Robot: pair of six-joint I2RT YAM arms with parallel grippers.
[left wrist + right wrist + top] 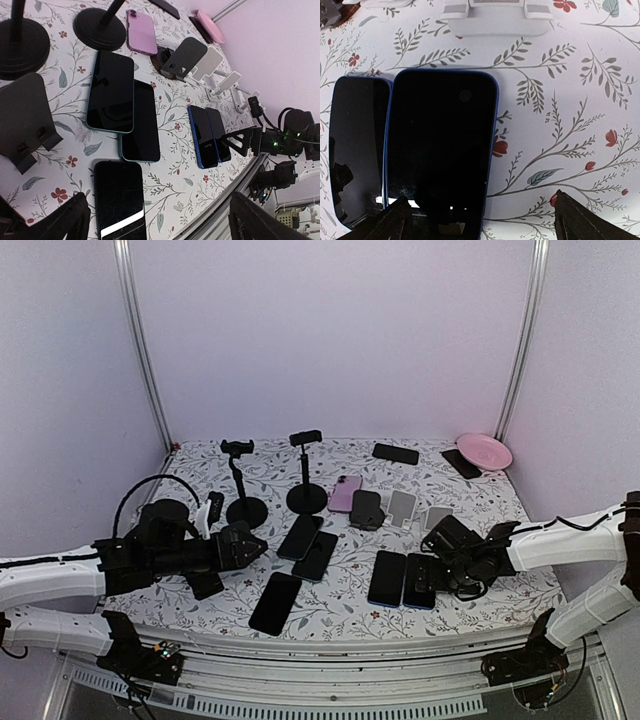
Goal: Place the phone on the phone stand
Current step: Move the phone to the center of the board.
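Several phones lie flat on the floral cloth. My right gripper (432,570) is open and empty, low over the near end of a blue-edged phone (440,150), which lies next to a second blue phone (357,145). The jaws straddle the first phone's right edge (485,222). A white folding stand (495,17) is just beyond the phones. My left gripper (255,545) is open and empty (160,222), with a black phone (120,205) by its left finger (65,220). Two more phones (112,90) (140,122) lie ahead of it.
Two tall pole stands (245,490) (306,475) are at the back left. A pink phone (345,493), a black folding stand (366,509) and white stands (402,506) (437,517) are mid-table. Another black stand (25,120) is near my left gripper. A pink plate (484,450) is back right.
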